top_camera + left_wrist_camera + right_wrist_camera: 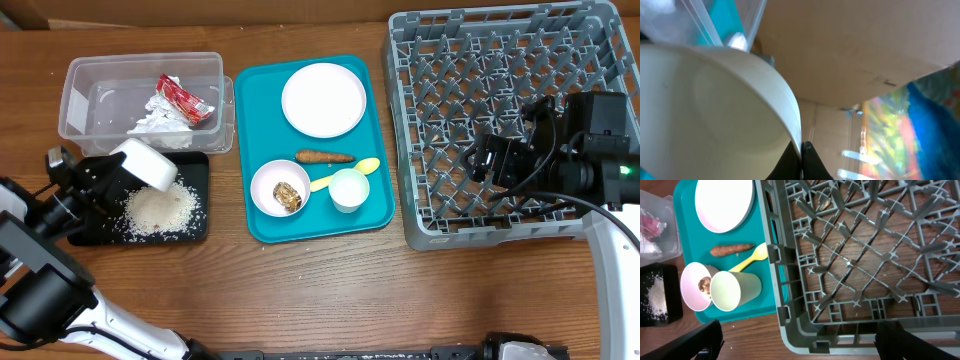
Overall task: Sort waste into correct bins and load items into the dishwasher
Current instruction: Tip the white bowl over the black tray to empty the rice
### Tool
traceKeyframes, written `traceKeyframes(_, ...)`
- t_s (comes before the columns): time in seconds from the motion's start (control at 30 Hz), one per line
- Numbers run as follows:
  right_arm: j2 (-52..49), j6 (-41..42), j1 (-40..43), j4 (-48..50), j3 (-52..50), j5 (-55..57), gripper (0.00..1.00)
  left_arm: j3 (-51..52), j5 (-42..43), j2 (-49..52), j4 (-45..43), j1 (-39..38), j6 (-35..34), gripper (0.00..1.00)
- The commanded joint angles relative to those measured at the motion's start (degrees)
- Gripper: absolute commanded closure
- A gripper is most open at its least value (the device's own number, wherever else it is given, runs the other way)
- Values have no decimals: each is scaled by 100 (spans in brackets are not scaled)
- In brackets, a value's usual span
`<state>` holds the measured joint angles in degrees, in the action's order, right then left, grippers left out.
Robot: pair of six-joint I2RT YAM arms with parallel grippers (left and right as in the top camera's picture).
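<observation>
Bowl, tipped over the rice on the black tray, is pinched at its rim by the left gripper, with the rack well to its right, where the right gripper hangs, jaws spread.

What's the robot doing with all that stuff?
The left gripper holds a white bowl tipped over the black tray, where rice lies. The wrapper and paper are in the clear tub. The plate, carrot, spoon, cup and a second bowl with brown food sit on the teal tray. The right gripper hangs open over the rack, which holds no dishes yet.
</observation>
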<state>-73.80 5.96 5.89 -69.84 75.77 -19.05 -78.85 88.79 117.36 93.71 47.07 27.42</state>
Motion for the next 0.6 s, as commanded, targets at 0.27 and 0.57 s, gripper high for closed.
traceKeyframes(0.27, 11, -2, -31, -28, 146, 33, 0, -2315, 17, -1257, 223, -1504, 1049, 96)
traceKeyframes(0.57, 11, -2, -31, -17, 146, 33, 0, -3517, -4699, -1255, -3609, -3803, -3969, 96)
